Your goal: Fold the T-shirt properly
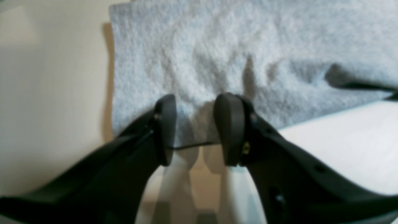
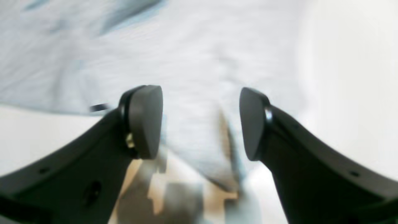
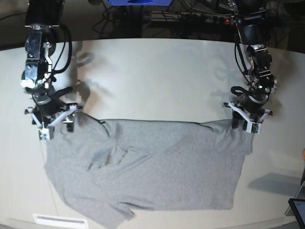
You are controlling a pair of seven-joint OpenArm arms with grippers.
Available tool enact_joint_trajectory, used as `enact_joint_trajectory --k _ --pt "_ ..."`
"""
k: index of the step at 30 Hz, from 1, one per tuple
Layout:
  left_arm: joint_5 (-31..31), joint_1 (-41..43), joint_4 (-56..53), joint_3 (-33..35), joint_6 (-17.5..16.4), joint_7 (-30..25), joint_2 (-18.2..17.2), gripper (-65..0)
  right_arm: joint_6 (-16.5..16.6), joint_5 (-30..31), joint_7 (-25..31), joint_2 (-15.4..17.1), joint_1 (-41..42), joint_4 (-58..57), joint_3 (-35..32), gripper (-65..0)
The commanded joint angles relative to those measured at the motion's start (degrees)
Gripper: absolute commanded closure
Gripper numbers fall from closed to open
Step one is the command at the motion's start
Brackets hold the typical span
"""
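- Your T-shirt [image 3: 157, 164] lies spread on the pale table [image 3: 152, 76], plain grey side up. Its long axis runs across the table from one arm to the other.
- Both arms sit at the shirt's far edge, one at each far corner, so neither is clearly nearer. The whole garment lies in front of the pincers, toward the table's near edge.
- Your left gripper [image 1: 194, 129] has its jaws parted with a clear gap. They straddle the hem at the corner but do not pinch it; cloth and table show between the pads.
- Your right gripper [image 2: 200, 123] is spread wider still, with loose cloth under the gap and nothing clamped.
- As I read it, the next grab turns on that far edge. Each pincer must drop straight onto its own corner.
- No lettering, brand or label can be read; the wrist views are blurred.
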Motion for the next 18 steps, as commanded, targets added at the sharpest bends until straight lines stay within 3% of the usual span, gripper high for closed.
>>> enact_joint_trajectory --k 1,6,18 --pt "0.32 -0.78 -0.03 -0.24 0.68 -0.19 -1.60 -23.9 0.10 0.26 0.93 0.46 0.93 1.71 0.89 -36.4" --pt "0.32 0.80 -0.46 -0.51 0.68 -4.06 -3.80 -23.9 0.45 0.61 -6.63 0.28 1.28 2.07 3.96 -36.4" --pt "0.32 0.63 -0.29 -0.33 0.68 -4.50 -3.89 -23.9 0.45 0.61 -13.66 -3.23 -0.39 7.25 3.96 -36.4"
